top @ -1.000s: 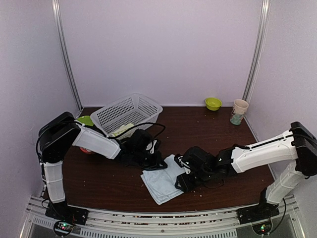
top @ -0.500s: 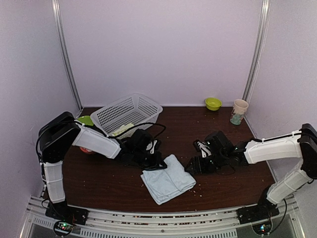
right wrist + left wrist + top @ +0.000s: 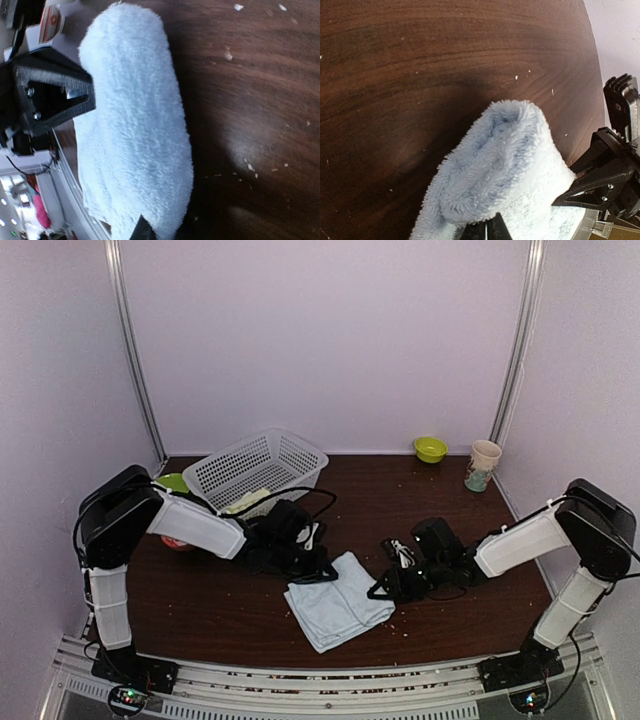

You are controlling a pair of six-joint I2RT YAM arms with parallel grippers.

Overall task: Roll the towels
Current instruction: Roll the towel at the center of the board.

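My left gripper (image 3: 312, 565) sits at the far corner of the pale blue towel (image 3: 338, 602), on the side facing the basket (image 3: 258, 465). The pile hides the tips in the left wrist view, so I cannot tell whether it is clamped on cloth or only pressed against it. My right gripper (image 3: 383, 587) is just beside the towel edge farthest from the basket's left end. Its jaws are nearly shut and hold nothing. The towel lies folded in layers on the counter (image 3: 220, 610), on the near side of the basket, with a fat rounded fold at the far end. A bit of the lemon towel (image 3: 245, 503) shows at the basket's near rim. The rest is hidden. My read is that the blue towel is light, soft terry with no stiffness. It is grippy rather than slick and will squash under the fingers. The layers can slip apart or flop open if only the top one is caught. The best hold is probably low on the thick folded edge, one gripper at each end, pinching through every layer.
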